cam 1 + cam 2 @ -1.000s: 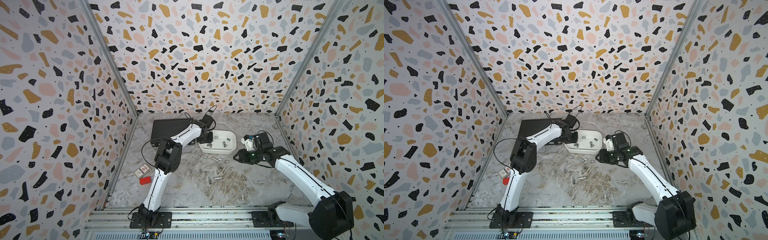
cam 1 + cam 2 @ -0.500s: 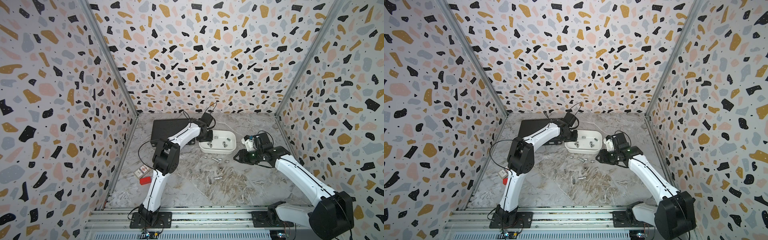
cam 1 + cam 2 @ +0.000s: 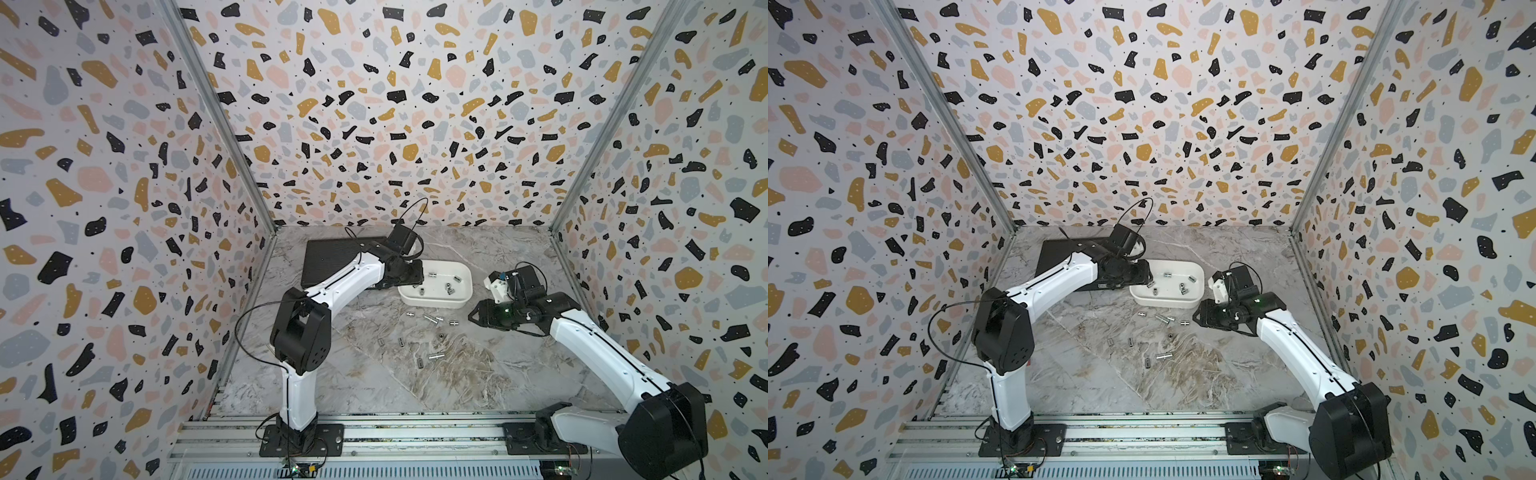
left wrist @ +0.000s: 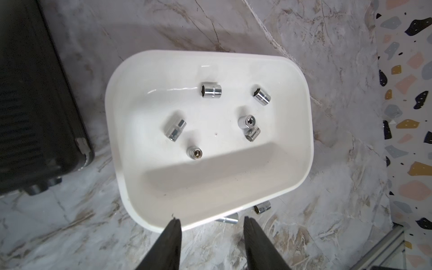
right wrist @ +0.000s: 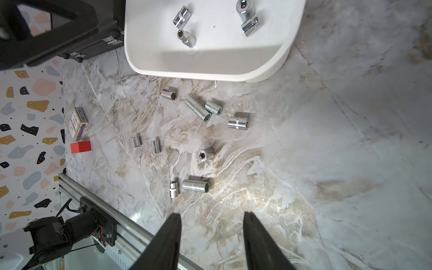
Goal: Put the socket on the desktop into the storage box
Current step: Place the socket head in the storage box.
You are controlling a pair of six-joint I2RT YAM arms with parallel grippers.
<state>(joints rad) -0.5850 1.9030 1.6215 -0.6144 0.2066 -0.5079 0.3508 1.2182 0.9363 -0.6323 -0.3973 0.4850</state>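
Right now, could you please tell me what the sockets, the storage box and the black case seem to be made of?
Sockets: likely chromed steel, mirror-bright with sharp highlights. Storage box: probably glossy white plastic, smooth rounded walls with a glare streak. Black case: seemingly matte ribbed plastic.

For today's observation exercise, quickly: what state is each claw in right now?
Left claw: open, empty, over the storage box rim.
Right claw: open, empty, above the desktop.
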